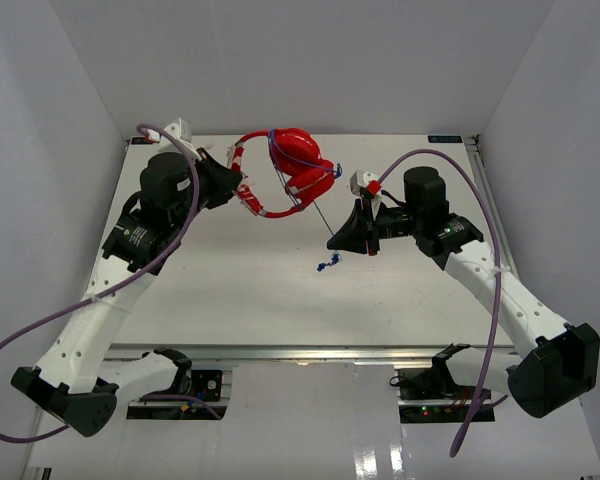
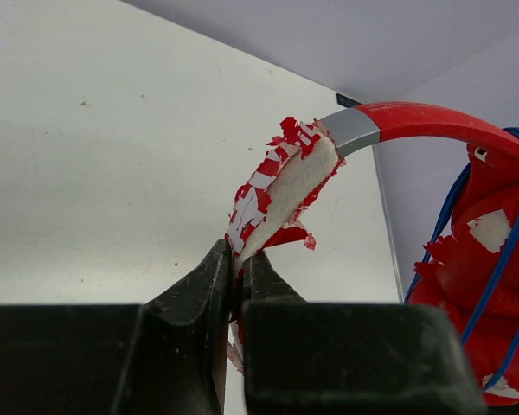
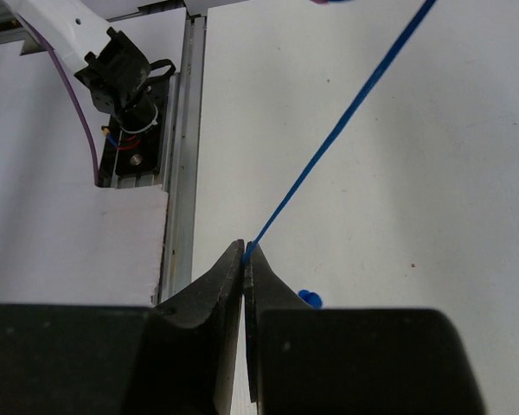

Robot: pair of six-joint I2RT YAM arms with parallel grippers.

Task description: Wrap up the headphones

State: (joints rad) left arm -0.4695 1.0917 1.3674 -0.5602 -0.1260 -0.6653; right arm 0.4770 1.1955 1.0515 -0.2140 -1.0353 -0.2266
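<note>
The red headphones (image 1: pixel 298 160) are held up over the far middle of the table, cups folded together, with blue cable looped round them. My left gripper (image 1: pixel 238 187) is shut on the peeling red-and-white headband (image 2: pixel 281 186); the cups (image 2: pixel 484 285) with blue loops show at the right of the left wrist view. My right gripper (image 1: pixel 336 243) is shut on the thin blue cable (image 3: pixel 329 138), which runs taut from the cups (image 1: pixel 320 205) down to the jaws. The cable's blue tip (image 1: pixel 327 263) hangs just below the jaws and also shows in the right wrist view (image 3: pixel 309 298).
The white table (image 1: pixel 280 290) has walls at the left, right and back. Purple robot cables (image 1: pixel 185 215) arc over both arms. The metal rail (image 3: pixel 183 173) and a mount lie along the near edge.
</note>
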